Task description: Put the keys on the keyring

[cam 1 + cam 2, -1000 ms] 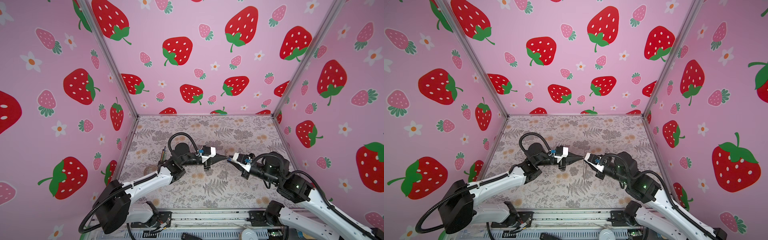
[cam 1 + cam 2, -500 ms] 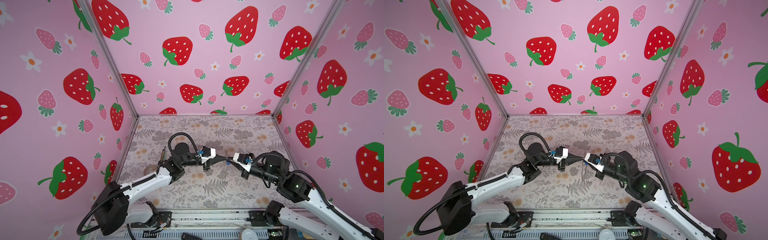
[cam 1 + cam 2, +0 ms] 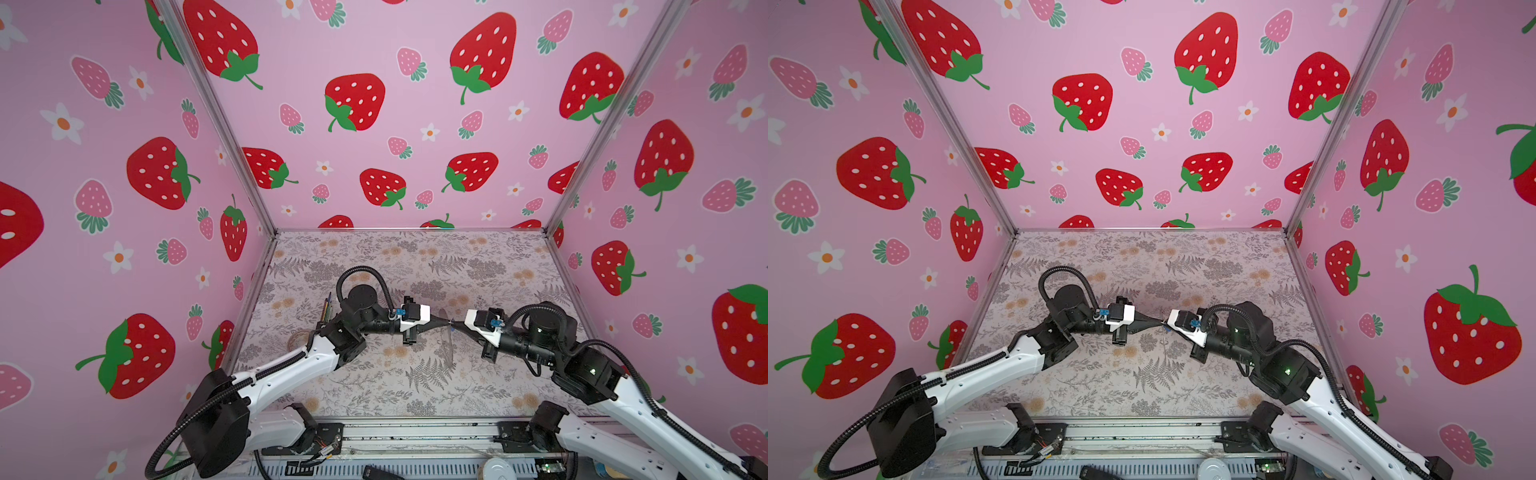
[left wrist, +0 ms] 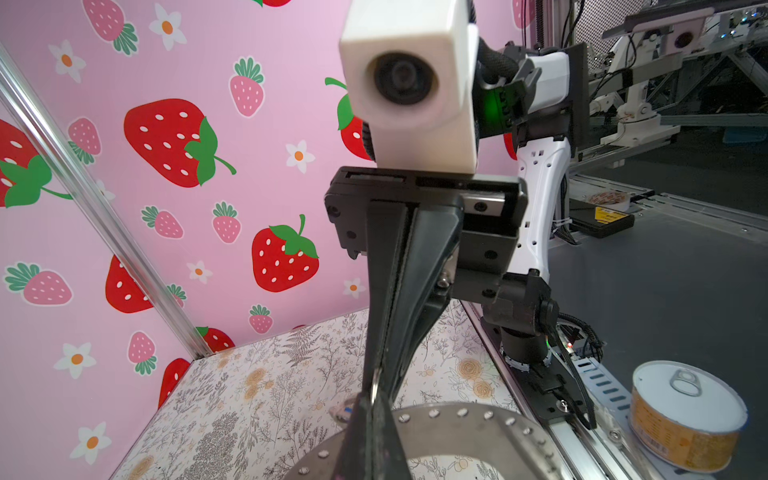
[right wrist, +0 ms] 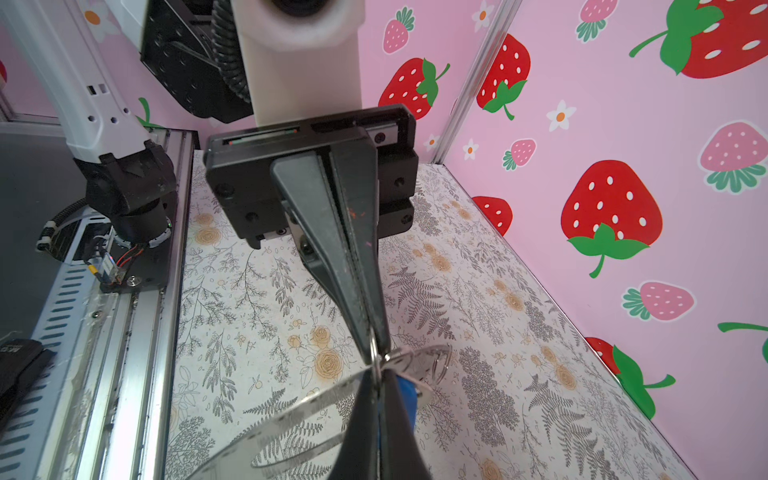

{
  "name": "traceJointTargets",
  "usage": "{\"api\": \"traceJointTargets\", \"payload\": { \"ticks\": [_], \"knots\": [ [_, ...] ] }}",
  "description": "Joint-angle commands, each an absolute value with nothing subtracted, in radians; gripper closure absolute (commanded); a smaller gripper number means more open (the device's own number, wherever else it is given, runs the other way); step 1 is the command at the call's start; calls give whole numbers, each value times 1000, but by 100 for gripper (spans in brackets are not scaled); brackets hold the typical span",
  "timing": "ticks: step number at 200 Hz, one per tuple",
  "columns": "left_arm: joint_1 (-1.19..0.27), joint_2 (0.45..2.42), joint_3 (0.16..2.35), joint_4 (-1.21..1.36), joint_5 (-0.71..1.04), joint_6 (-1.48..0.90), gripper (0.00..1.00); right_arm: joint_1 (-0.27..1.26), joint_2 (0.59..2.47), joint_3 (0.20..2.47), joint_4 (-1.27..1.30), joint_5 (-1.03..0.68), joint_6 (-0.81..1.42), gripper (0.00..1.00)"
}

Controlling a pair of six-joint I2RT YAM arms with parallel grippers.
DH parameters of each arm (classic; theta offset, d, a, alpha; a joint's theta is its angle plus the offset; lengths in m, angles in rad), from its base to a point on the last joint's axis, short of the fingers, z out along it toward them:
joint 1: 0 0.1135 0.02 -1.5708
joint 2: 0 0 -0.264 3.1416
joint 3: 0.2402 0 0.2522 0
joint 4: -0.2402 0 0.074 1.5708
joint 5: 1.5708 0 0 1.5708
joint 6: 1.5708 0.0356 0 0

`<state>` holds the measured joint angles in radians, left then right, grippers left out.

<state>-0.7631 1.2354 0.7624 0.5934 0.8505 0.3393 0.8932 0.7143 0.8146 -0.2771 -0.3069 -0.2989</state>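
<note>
Above the table's middle my two grippers meet tip to tip in both top views. My left gripper (image 3: pixel 444 321) is shut on the rim of the keyring (image 4: pixel 478 424), a flat dark grey disc with tiny pale holes. The disc hangs edge-on below the tips (image 3: pixel 451 349). My right gripper (image 3: pixel 455 324) is shut too, and in the right wrist view a thin silver loop (image 5: pixel 374 353) sits pinched at the meeting tips. The blue tag of the keys (image 5: pixel 405 399) lies against my right gripper's finger. In the left wrist view only a sliver of the tag (image 4: pixel 345 411) shows.
A pale tape roll (image 3: pixel 297 338) and some pencils (image 3: pixel 327 307) lie near the left wall. Pink strawberry walls close in three sides. A tin can (image 4: pixel 685 419) stands beyond the table's front rail.
My right gripper has stayed at the left gripper's tips, and its jaws have closed. The left gripper has stayed shut and nearly still.
</note>
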Motion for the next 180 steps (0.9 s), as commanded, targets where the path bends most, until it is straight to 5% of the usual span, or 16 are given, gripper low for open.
{"api": "traceJointTargets", "payload": {
  "ticks": [1,12,34,102,180],
  "knots": [
    [-764,1218,807,492,885,412,91,882,719,830,-263,-329,-303,100],
    [-764,1202,818,430,863,458,79,881,725,834,-270,-329,-303,100],
    [-764,1156,847,274,778,573,71,878,747,854,-309,-311,-305,100],
    [-824,1122,960,-85,533,817,73,877,937,980,-519,-294,-325,100],
    [-889,1178,1022,-173,386,893,73,878,958,1014,-541,-313,-310,100]
  ]
}}
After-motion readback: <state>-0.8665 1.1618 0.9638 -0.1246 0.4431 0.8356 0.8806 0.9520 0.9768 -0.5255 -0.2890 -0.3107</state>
